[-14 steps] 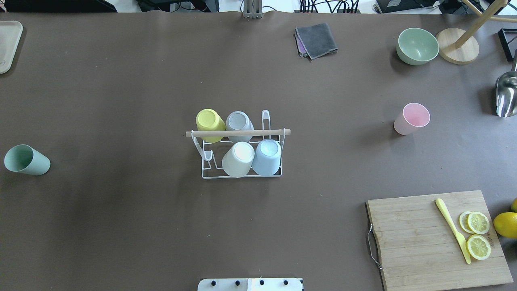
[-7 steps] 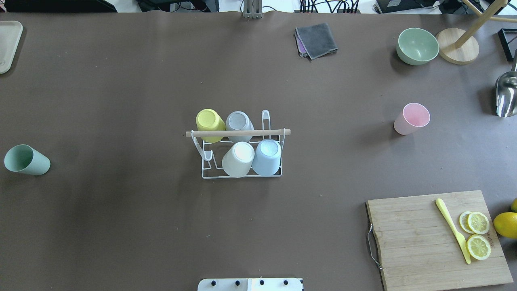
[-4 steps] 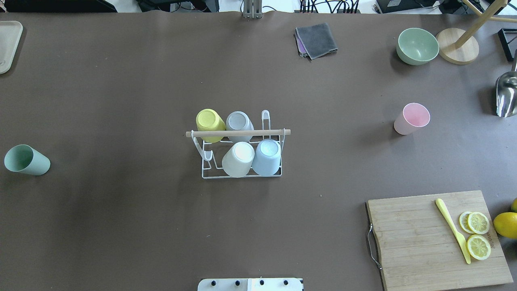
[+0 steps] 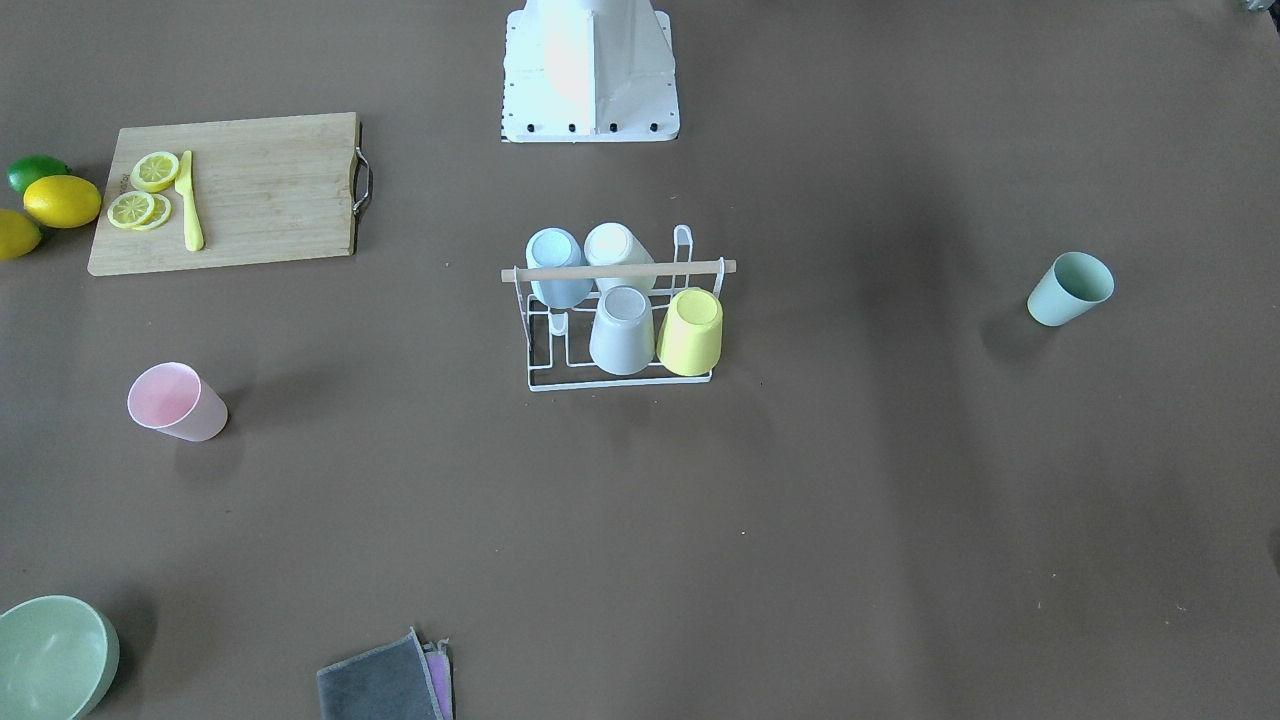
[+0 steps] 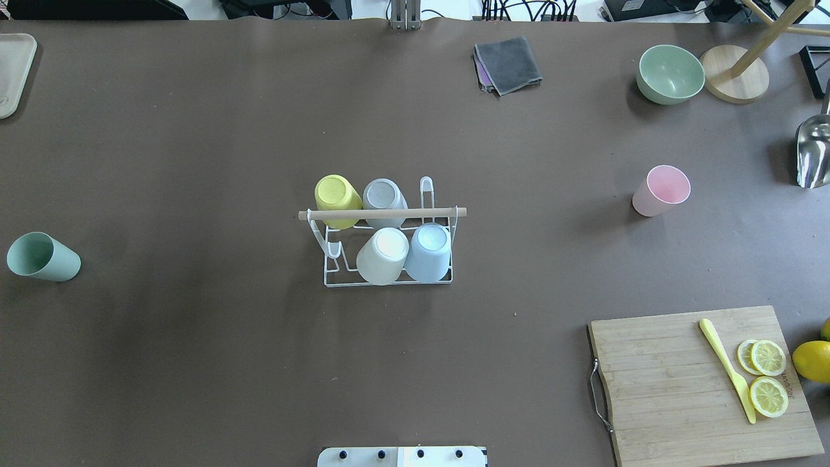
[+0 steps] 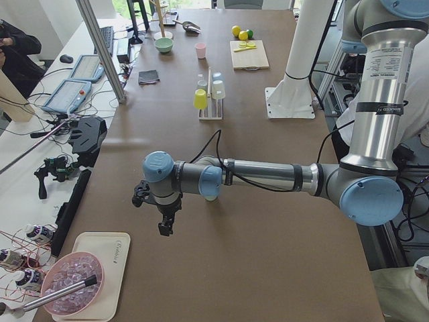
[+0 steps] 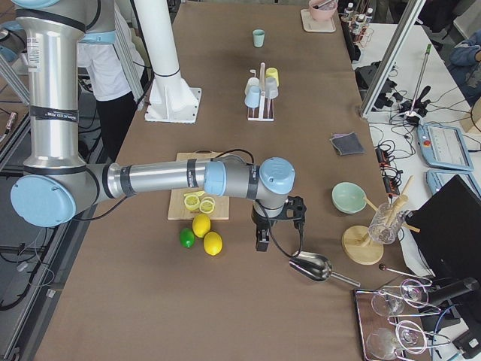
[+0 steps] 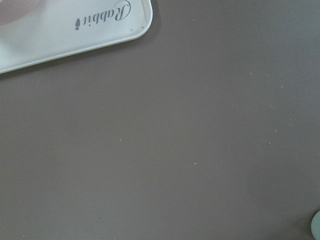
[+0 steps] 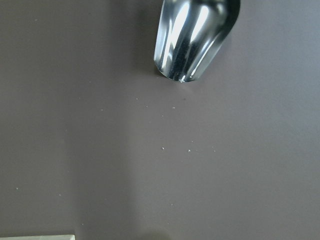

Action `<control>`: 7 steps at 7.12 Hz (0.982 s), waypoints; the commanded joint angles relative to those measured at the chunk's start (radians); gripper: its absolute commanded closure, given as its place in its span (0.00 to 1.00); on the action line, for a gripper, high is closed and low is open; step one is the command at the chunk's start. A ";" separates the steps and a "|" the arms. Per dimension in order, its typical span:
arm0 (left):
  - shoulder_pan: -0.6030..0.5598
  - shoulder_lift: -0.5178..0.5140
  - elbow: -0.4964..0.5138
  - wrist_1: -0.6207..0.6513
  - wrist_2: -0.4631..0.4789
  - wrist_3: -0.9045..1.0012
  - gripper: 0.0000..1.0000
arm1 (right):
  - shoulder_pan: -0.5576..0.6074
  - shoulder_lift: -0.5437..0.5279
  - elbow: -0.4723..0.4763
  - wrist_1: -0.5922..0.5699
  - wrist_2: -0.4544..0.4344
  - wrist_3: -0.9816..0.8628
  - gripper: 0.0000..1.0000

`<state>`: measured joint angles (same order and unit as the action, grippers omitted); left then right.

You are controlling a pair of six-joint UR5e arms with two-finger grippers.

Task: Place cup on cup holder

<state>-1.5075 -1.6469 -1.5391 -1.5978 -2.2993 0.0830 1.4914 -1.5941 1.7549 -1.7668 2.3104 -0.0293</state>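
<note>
The cup holder (image 5: 382, 213) is a white wire rack with a wooden rod, at mid-table; it also shows in the front view (image 4: 618, 269). Yellow, grey, white and light blue cups sit upside down on it. A green cup (image 5: 43, 257) stands alone at the far left. A pink cup (image 5: 661, 190) stands alone at the right. My left gripper (image 6: 164, 228) hangs over the table's left end near a white tray. My right gripper (image 7: 260, 242) hangs over the right end near a metal scoop. Both are far from the cups. I cannot tell whether either is open or shut.
A cutting board (image 5: 674, 383) holds lemon slices and a yellow knife, with lemons (image 5: 812, 360) beside it. A green bowl (image 5: 670, 73), a wooden stand (image 5: 735, 81), a metal scoop (image 5: 814, 155), a grey cloth (image 5: 509, 63) and a white tray (image 5: 13, 71) line the table's far and side edges.
</note>
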 commanded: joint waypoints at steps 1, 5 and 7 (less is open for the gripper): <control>0.001 -0.005 0.026 -0.007 -0.002 0.004 0.02 | -0.138 0.139 0.008 -0.102 -0.098 0.000 0.00; 0.000 -0.024 -0.006 0.002 -0.005 0.004 0.02 | -0.366 0.417 -0.006 -0.391 -0.197 -0.006 0.00; 0.018 -0.141 0.020 0.155 -0.003 0.027 0.02 | -0.396 0.530 -0.093 -0.416 -0.223 -0.065 0.00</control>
<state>-1.5008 -1.7175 -1.5338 -1.5389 -2.3038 0.0932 1.1164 -1.1427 1.7218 -2.1580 2.1019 -0.0543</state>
